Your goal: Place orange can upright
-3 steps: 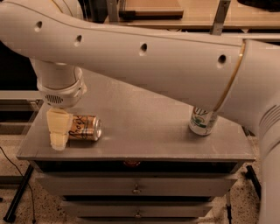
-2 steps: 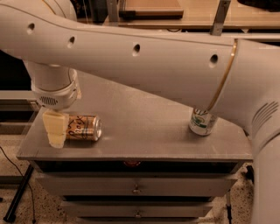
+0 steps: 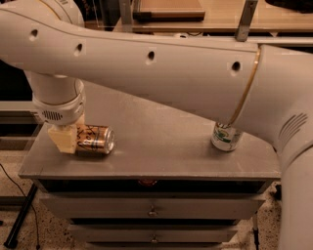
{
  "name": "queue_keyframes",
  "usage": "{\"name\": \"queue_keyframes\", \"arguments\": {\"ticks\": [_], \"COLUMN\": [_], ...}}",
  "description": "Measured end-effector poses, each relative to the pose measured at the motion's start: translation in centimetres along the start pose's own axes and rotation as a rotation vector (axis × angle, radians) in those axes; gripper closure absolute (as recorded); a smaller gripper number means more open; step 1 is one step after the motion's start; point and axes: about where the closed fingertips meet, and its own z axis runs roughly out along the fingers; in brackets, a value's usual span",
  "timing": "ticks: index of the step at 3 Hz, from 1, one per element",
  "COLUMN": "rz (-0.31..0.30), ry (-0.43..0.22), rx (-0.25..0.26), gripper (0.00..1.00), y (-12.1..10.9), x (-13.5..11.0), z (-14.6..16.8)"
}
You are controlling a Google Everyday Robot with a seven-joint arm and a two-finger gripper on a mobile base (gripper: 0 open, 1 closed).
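Observation:
The orange can (image 3: 96, 139) lies on its side at the front left of the grey table top (image 3: 161, 146), its silver end facing right. My gripper (image 3: 63, 139), cream-coloured below the white wrist, is down at table level against the can's left end and covers that end. The arm's large white link crosses the whole upper view.
A white-and-green can (image 3: 225, 137) stands upright at the right of the table, partly behind the arm. The table's front edge (image 3: 146, 173) runs just below the orange can, with drawers (image 3: 152, 211) under it. A wooden shelf (image 3: 195, 14) is behind.
My gripper has sunk lower and closed in on the left end of the orange can, now overlapping it. The can lies in the same place on its side.

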Motion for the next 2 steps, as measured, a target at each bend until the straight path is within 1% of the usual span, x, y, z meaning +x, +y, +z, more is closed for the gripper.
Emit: {"name": "queue_keyframes", "arguments": {"ticks": [1,2], "rz": [-0.015,-0.062], "ry": [-0.015,-0.086], "rx": [-0.007,-0.003], "gripper": [0.87,1.0], "y": [-0.1,-0.8], "x": [-0.1,-0.9], "z": [-0.1,-1.8]}}
